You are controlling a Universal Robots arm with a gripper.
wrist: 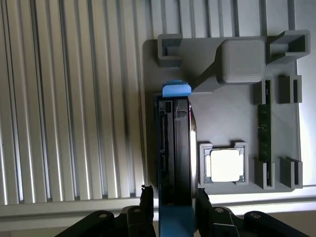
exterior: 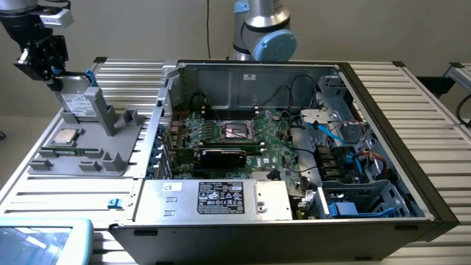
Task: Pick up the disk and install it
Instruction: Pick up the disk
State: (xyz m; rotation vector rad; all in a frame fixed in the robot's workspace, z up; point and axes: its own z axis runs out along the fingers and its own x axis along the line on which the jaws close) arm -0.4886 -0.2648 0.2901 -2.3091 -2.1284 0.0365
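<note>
Ribbed metal table [exterior: 52,193], grey tray [wrist: 227,123]; hand [wrist: 174,196] clasping upright disk [wrist: 175,143].

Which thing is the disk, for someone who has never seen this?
To the exterior view's left of the open case sits a grey tray. At its far end the disk stands on edge in the gripper. Its white label and blue edging set it apart from the flat square chip nearby.

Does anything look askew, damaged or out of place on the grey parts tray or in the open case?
Nothing stands out. The silver-grey hard drive with the blue carrier stands on edge in the grey plastic tray under the pincer, and the square silver processor chip lies flat in its pocket.
</note>
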